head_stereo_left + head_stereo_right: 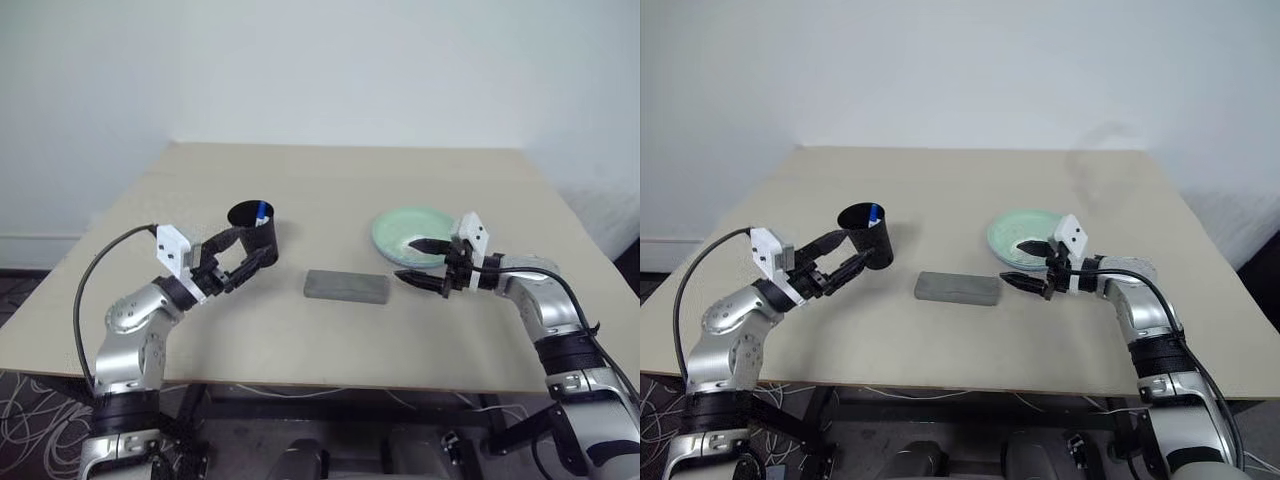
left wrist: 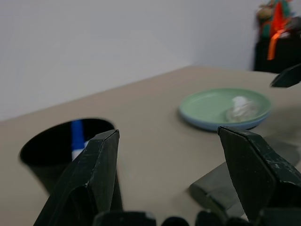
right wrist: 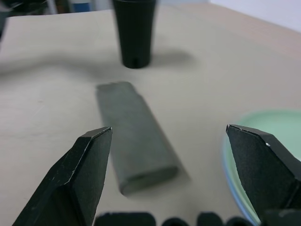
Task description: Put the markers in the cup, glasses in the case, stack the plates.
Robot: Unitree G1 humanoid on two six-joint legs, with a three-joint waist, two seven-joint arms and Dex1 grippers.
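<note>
Left gripper (image 1: 252,262) hangs partly open and empty just beside the cup (image 1: 255,232), which holds a blue-capped marker (image 1: 261,212), presumably dropped in. Right gripper (image 1: 418,262), spread wider, hovers at the stacked plates (image 1: 400,232); the shut case (image 1: 346,286) lies between both on the surface (image 1: 330,180).

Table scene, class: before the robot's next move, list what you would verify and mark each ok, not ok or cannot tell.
1. Marker in cup: ok; count cannot tell.
2. Cup upright: ok.
3. Case shut: ok; glasses inside cannot tell.
4. Plates stacked, green plate on blue plate: ok.
5. Left end effector open, empty: ok.
6. Right end effector open, empty: ok.
</note>
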